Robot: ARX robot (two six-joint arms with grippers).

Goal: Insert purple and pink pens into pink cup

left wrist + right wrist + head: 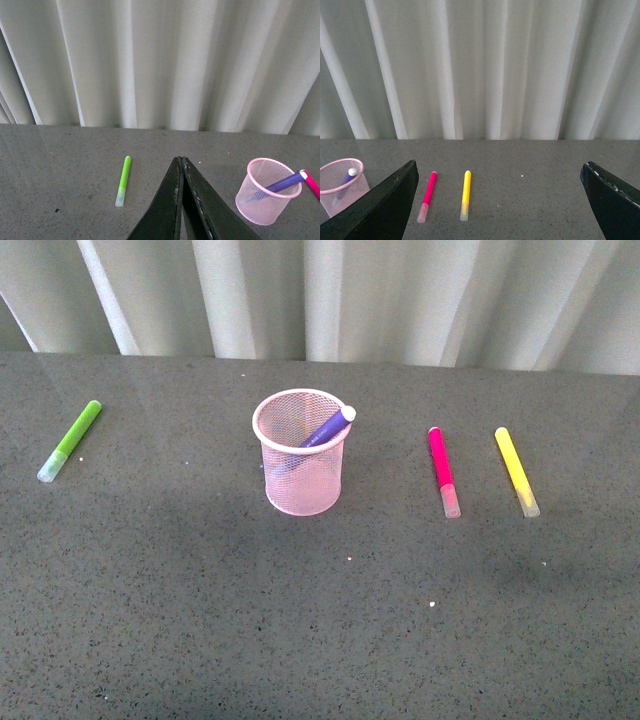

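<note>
The pink cup [303, 452] stands upright mid-table, and the purple pen [328, 426] leans inside it with one end over the rim. To its right the pink pen [443, 471] lies flat on the table. Neither arm shows in the front view. My left gripper [181, 161] is shut with nothing in it, hovering back from the pink cup [270, 192] and the purple pen [284, 183]. My right gripper [500, 172] is open and empty; the pink pen [427, 196] lies just beside one finger, the pink cup [340, 184] further off with the purple pen [345, 183] in it.
A lime-green pen [70, 440] lies at the far left, a yellow pen [516, 471] to the right of the pink one. Pale pleated curtains [320, 295] close off the back edge of the dark speckled table [320, 620].
</note>
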